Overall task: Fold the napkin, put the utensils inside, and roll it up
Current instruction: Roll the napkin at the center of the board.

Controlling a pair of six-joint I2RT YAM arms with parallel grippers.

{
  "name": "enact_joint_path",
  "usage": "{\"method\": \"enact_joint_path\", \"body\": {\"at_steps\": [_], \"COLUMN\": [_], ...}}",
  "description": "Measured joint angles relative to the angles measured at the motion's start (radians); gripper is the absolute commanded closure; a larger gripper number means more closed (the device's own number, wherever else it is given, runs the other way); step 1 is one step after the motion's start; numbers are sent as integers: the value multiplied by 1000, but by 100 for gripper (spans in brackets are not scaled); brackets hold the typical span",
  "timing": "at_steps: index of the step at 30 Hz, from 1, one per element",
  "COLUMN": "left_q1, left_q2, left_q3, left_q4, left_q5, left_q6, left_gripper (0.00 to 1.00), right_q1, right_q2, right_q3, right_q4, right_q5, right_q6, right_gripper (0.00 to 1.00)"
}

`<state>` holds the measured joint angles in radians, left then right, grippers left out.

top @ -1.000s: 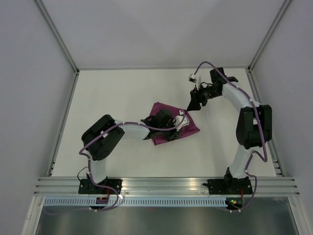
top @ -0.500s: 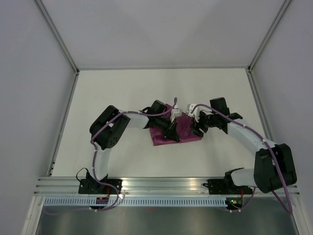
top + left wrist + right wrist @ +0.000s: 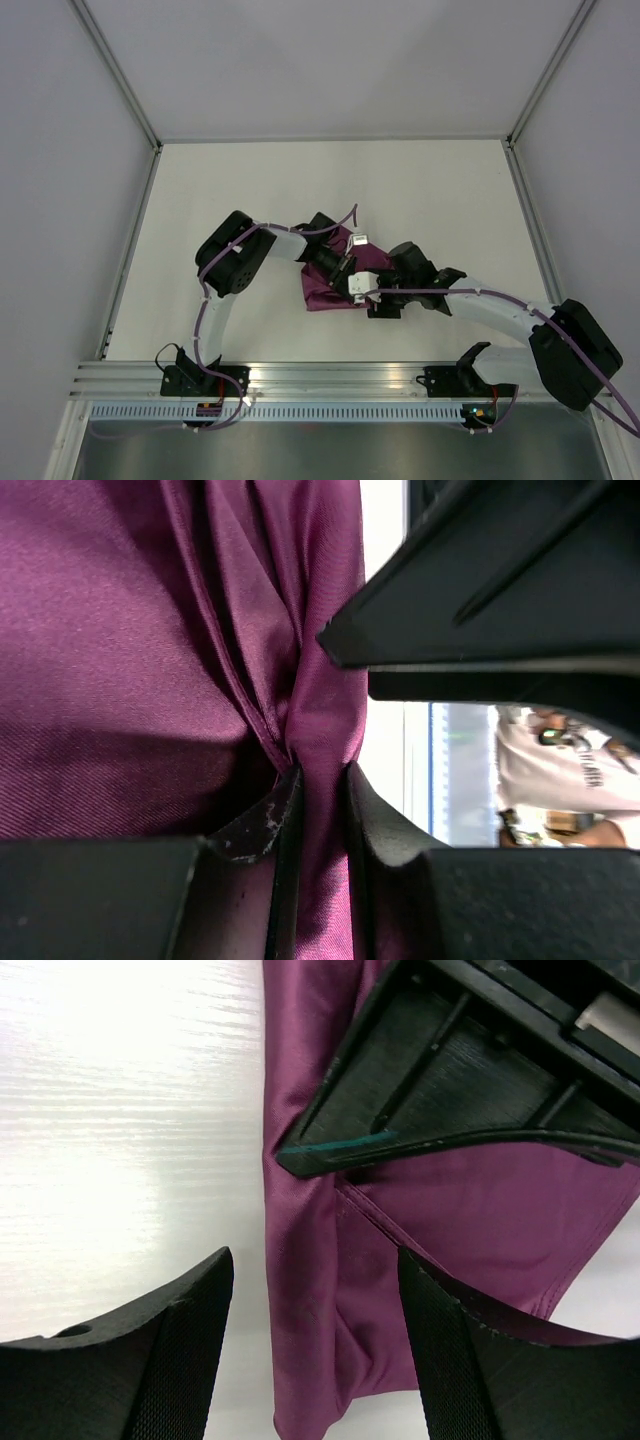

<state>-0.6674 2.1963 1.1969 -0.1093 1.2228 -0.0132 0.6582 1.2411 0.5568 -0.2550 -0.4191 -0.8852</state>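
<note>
A white table (image 3: 230, 200) fills the floor of a plain grey-walled booth, with grey walls (image 3: 330, 60) on the left, far and right sides. A ribbed metal rail (image 3: 340, 375) runs along the near edge, where both arm bases are bolted.

The napkin (image 3: 322, 290) lies bunched and creased near the middle of the table, slightly toward the near side. Both arms reach in over it. The left gripper (image 3: 345, 267) comes from the left onto the napkin's near part. The right gripper (image 3: 375, 300) comes from the right and sits at the napkin's near right edge, just beside the other.

The top view hides both sets of jaws under the wrists, and the wrist views supply them. In the left wrist view, the left gripper's jaws are clamped on a raised ridge of the napkin, with cloth pulled into tight pleats that run into the pinch. The black body of the other gripper hangs close above.

In the right wrist view, the right gripper's fingers (image 3: 170, 1350) stand wide apart with nothing between them. They straddle the napkin's folded edge where purple cloth meets bare table, and whether they touch it is unclear. The left gripper's black body crosses the top of that view over the cloth.
</note>
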Motion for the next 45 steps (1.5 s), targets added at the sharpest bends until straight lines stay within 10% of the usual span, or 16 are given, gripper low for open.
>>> {"method": "enact_joint_path", "body": {"at_steps": [8,17,23,35,45], "left_q1": [7,13,23,79,142], "left_q2": [23,27,10,-205,-525], "left_q3": [10,16,21,72,32], "left_q4": [-63,-113,-148,-171,-93], "left_q5": [42,44,8,-490,-896], "left_q6": [-7,-6,-6,-26,-96], "left_gripper": [98,97,72,55,51], "right_q1": [101,141,147,68,-95], "right_q2": [28,108,146,290,576], "right_q3": [-19,-23,19,189,546], "right_q4": [71,134,97,-31,-458], "right_q5": [82,116,123,113,-125], "right_q6": [6,9,35,161,68], "right_gripper": [34,74,87,89,89]}}
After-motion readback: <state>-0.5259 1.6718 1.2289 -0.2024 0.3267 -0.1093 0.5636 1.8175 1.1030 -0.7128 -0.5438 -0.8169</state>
